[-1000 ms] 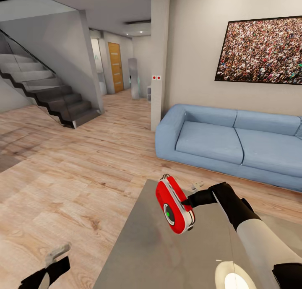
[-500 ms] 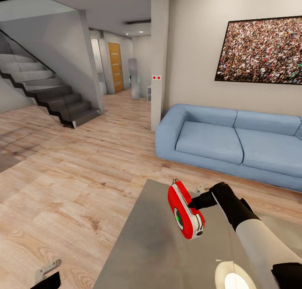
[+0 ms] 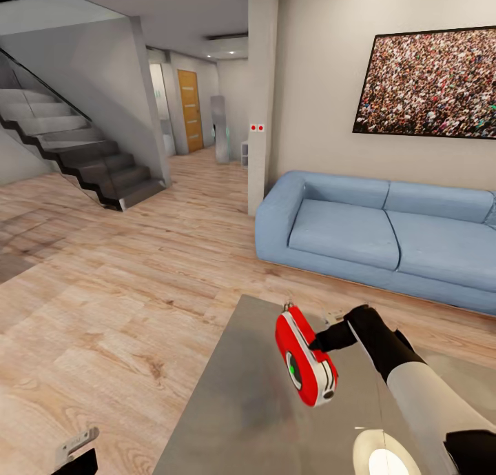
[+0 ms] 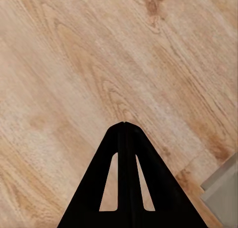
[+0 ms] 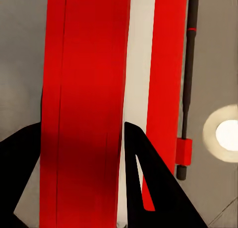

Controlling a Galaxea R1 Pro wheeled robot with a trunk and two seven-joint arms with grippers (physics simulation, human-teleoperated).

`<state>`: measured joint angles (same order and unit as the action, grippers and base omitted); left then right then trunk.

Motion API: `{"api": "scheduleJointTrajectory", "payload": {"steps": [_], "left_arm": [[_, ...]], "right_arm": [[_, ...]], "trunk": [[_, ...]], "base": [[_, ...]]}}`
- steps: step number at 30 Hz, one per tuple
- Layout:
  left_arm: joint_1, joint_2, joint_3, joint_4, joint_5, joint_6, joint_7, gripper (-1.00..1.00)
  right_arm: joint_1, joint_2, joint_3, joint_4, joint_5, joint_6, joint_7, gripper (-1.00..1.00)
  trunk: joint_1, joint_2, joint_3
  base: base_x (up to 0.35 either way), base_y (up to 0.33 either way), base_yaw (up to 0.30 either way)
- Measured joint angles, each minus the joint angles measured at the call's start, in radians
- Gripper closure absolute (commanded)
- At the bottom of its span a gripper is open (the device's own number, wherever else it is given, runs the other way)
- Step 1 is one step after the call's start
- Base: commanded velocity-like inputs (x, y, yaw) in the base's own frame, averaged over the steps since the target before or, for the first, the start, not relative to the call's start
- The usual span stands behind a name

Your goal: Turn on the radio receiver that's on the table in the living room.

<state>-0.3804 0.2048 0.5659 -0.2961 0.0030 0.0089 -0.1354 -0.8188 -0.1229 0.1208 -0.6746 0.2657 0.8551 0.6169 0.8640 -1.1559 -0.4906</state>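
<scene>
left tool [image 3: 74,449]: cut by frame edge | table [image 3: 241,420]: near end cropped

Left wrist view: the left gripper [image 4: 124,123] hangs above the wooden floor [image 4: 89,64]. Its two black fingers [image 4: 111,153] meet at the tips, with no gap between them and nothing held. Each finger has a long slot through which the floor shows. The floor is light-brown plank with strong grain and darker knots, the boards running on a diagonal. In one corner of the picture a grey edge [image 4: 223,188] cuts across the planks; what it belongs to cannot be told from here.
</scene>
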Motion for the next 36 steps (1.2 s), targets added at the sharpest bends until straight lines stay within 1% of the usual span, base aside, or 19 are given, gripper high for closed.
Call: {"api": "scheduleJointTrajectory", "payload": {"steps": [3, 5, 8, 10, 21, 24, 36], "left_arm": [[0.0, 0.001, 0.0, 0.0, 0.0, 0.0, -0.001, 1.0], [0.0, 0.001, 0.0, 0.0, 0.0, 0.0, -0.001, 1.0], [0.0, 0.0, 0.0, 0.0, 0.0, 0.0, 0.0, 1.0], [0.0, -0.001, 0.0, 0.0, 0.0, 0.0, 0.0, 1.0], [0.0, -0.003, 0.0, 0.0, 0.0, -0.001, 0.001, 1.0], [0.0, -0.005, 0.0, 0.0, 0.0, -0.002, 0.002, 1.0], [0.0, -0.006, 0.0, 0.0, 0.0, -0.003, 0.004, 1.0]], "right_arm": [[0.0, 0.0, -0.001, 0.016, -0.014, 0.003, 0.031, 1.0], [0.0, 0.0, -0.002, 0.023, -0.013, 0.001, 0.059, 1.0], [0.0, 0.0, -0.001, 0.037, -0.013, 0.0, 0.079, 1.0], [0.0, 0.0, -0.001, 0.044, -0.008, -0.003, 0.084, 1.0], [0.0, 0.002, -0.002, 0.047, -0.018, -0.011, 0.087, 1.0], [0.0, 0.006, -0.002, 0.047, -0.021, -0.013, 0.087, 1.0], [0.0, 0.011, -0.002, 0.048, -0.018, -0.024, 0.087, 1.0]], "trunk": [[0.0, 0.0, 0.0], [0.0, 0.0, 0.0], [0.0, 0.0, 0.0], [0.008, -0.014, -0.006], [0.05, -0.091, -0.041], [0.061, -0.112, -0.05], [0.107, -0.196, -0.088]], "base": [[0.0, 0.0, 0.0], [0.0, 0.0, 0.0], [0.0, 0.0, 0.0], [0.0, 0.0, 0.0], [0.0, 0.0, 0.0], [0.0, 0.0, 0.0], [0.0, 0.0, 0.0]]}}
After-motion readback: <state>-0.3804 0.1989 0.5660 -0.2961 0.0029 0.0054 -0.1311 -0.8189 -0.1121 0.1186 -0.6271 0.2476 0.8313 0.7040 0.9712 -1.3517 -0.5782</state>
